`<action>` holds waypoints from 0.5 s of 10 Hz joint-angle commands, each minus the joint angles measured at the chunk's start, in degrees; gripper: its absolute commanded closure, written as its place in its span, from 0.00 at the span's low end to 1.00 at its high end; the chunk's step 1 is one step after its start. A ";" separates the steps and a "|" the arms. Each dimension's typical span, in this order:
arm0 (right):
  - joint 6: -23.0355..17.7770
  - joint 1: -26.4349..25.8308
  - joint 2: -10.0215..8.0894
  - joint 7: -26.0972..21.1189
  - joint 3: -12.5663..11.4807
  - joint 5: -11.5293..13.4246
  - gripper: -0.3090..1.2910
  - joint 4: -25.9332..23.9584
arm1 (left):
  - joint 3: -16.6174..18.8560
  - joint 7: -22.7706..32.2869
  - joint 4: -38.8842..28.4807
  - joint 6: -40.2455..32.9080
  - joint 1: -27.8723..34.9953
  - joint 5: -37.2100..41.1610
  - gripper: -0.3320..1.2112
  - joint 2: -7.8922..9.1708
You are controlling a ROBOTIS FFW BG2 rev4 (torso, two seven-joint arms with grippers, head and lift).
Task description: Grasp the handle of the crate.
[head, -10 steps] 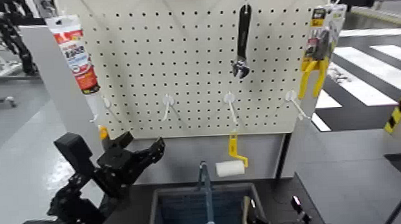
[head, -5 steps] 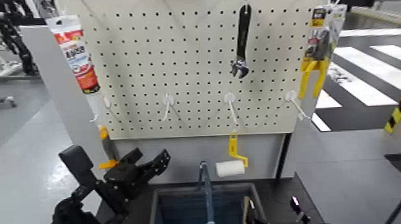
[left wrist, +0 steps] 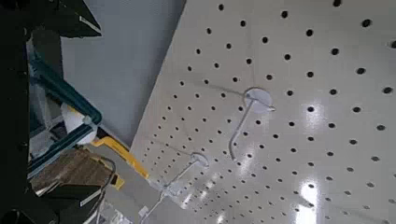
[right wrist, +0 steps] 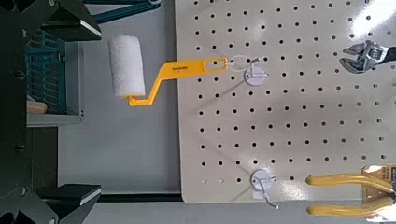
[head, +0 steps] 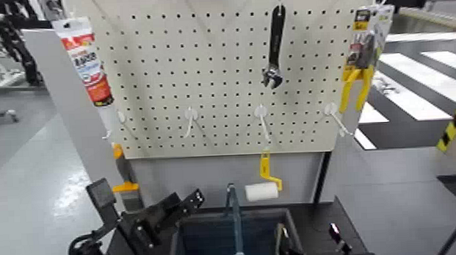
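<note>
Though finger-thin — upright blue-grey handle (head: 235, 220)

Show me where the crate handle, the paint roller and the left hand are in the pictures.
handle (head: 236, 223): head view, on the upright blue-grey bar.
paint roller (right wrist: 125, 66): right wrist view, on the white roller sleeve.
left hand (head: 191, 200): head view, at its fingertips, left of the handle.

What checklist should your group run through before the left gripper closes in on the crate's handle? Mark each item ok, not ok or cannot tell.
1. Handle stands upright over the crate: ok.
2. Left gripper is beside the crate's left rim, short of the handle: ok.
3. Left gripper open: cannot tell.
4. Paint roller hangs behind the handle, apart from it: ok.
5. Right gripper position: cannot tell.
</note>
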 commanded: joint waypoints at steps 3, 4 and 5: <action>0.12 0.00 0.00 0.01 0.02 0.00 0.28 -0.03 | -1.22 -2.94 5.76 10.86 -2.69 13.41 0.29 1.04; 0.03 0.00 0.00 0.01 0.02 0.00 0.28 0.06 | -1.75 -3.11 7.25 12.27 -3.30 16.22 0.29 1.22; 0.03 0.00 0.00 0.01 0.02 -0.09 0.28 0.06 | -2.36 -4.08 9.36 13.94 -4.27 18.95 0.29 1.57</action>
